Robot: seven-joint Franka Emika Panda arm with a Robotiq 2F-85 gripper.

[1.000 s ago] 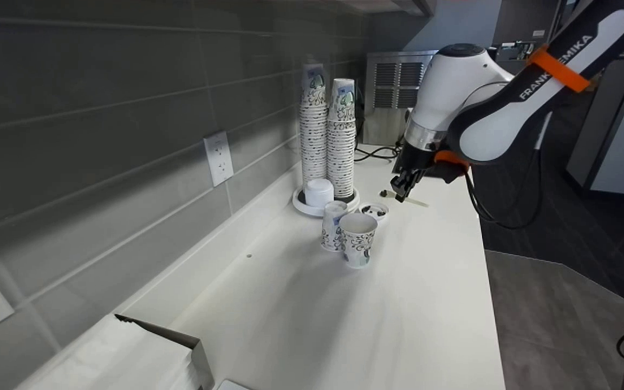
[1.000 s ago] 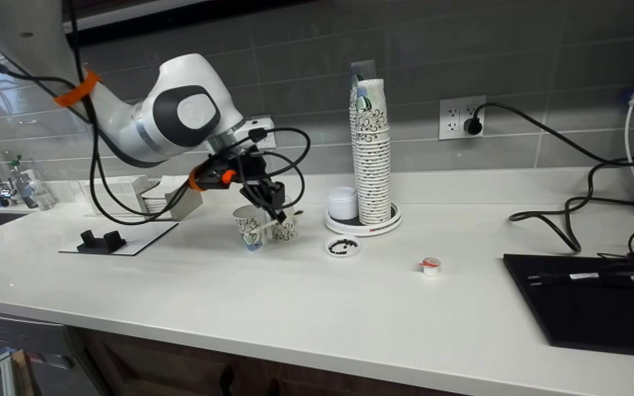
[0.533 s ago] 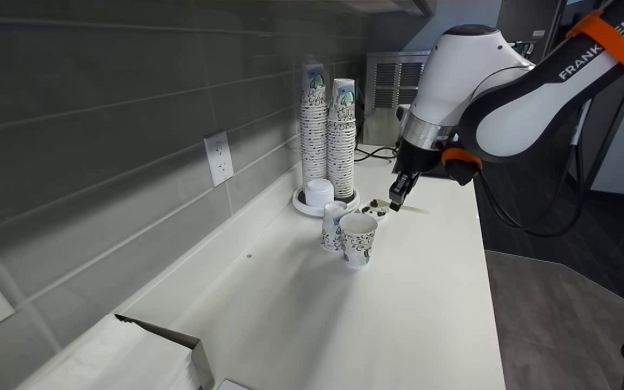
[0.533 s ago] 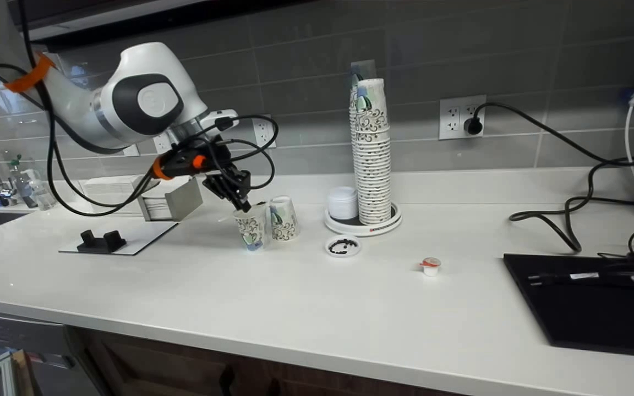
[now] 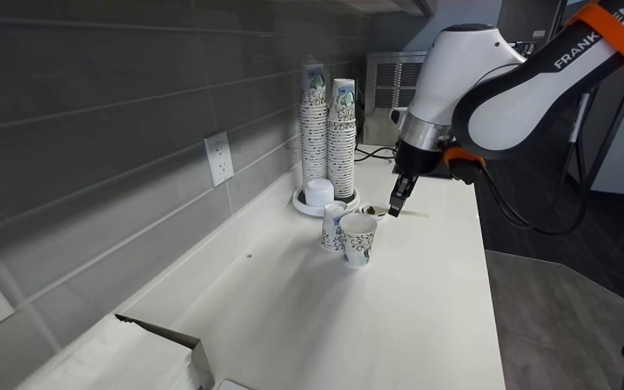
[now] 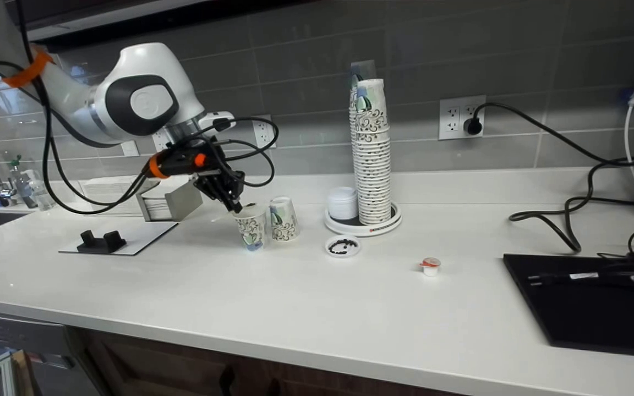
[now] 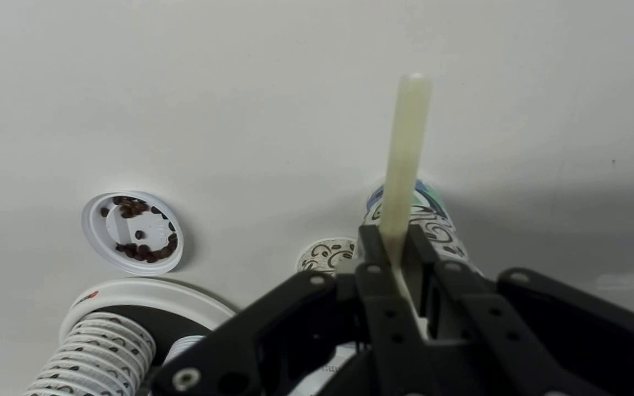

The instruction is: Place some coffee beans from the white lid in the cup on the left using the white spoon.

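My gripper (image 7: 393,234) is shut on the white spoon (image 7: 406,148); the handle sticks out past the fingertips in the wrist view. In an exterior view the gripper (image 6: 234,208) is at the mouth of the upright patterned cup (image 6: 251,230). The spoon's dark bean load (image 6: 250,205) shows just above that cup's rim. The cup also shows in an exterior view (image 5: 358,246), its inside mostly hidden. An upside-down cup (image 6: 284,219) stands beside it. The white lid (image 6: 354,248), with several beans round its edge, lies apart; it also shows in the wrist view (image 7: 154,232).
Tall cup stacks (image 6: 372,165) and a short stack of white cups (image 6: 342,203) stand on a round tray (image 6: 332,224) near the wall. A creamer pod (image 6: 430,268), a black mat (image 6: 597,324), a napkin box (image 6: 185,202) and a small black stand (image 6: 101,243) are on the counter.
My gripper has moved left in an exterior view, carrying the spoon's bowl from near the upside-down cup to above the upright cup. In the last half second it moved only slightly, and lower.
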